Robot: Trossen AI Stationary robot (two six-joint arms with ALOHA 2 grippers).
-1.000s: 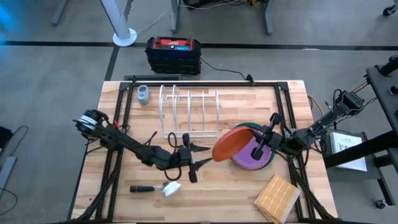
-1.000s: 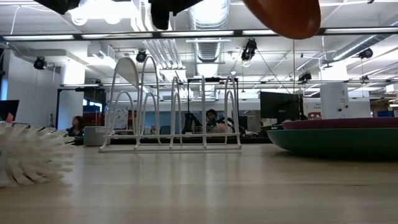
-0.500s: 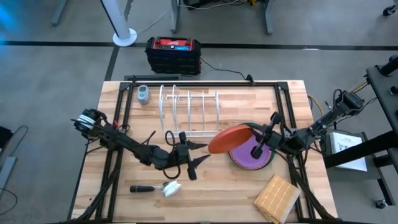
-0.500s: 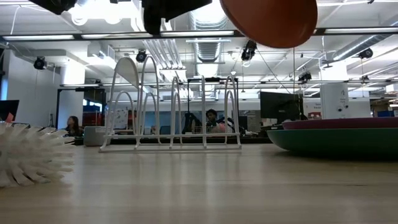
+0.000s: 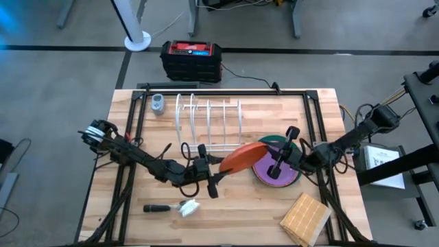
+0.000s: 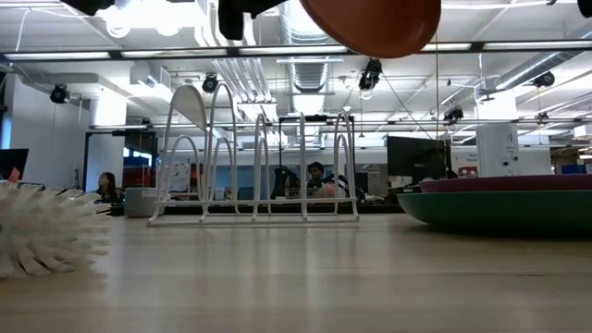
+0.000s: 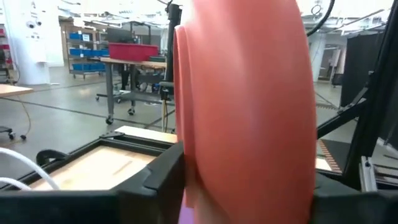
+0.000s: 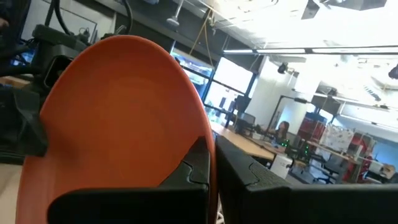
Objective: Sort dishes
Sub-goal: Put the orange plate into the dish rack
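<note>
1. Change since the earlier frames: the orange plate (image 5: 239,157) has travelled toward 9 o'clock across the table in the high view, away from the plate stack and up to the left gripper (image 5: 215,175). The right gripper (image 5: 269,159) has come along with it.
2. Orange plate: held in the air, tilted on edge, its long axis running from about 8 o'clock to 2 o'clock in the high view. Its low end points at the left gripper; its high end points toward the right gripper. In the low view it hangs at 12 o'clock, well above the table (image 5: 254,213).
3. Right gripper: fingers pinched tight together on the plate's rim, as the right wrist view shows.
4. Left gripper: fingers part-way open, one on each side of the plate's edge in the left wrist view; whether they actually press the plate cannot be told.
5. Purple plate (image 5: 274,171): lying flat on the teal-green plate (image 5: 273,140), at 3 o'clock from the orange plate.
6. White wire rack (image 5: 208,123): upright, at 12 o'clock from the left gripper.
7. Dish brush (image 5: 180,207): lying at 7 o'clock from the left gripper.
8. Wooden block (image 5: 305,217): at 5 o'clock on the table.
</note>
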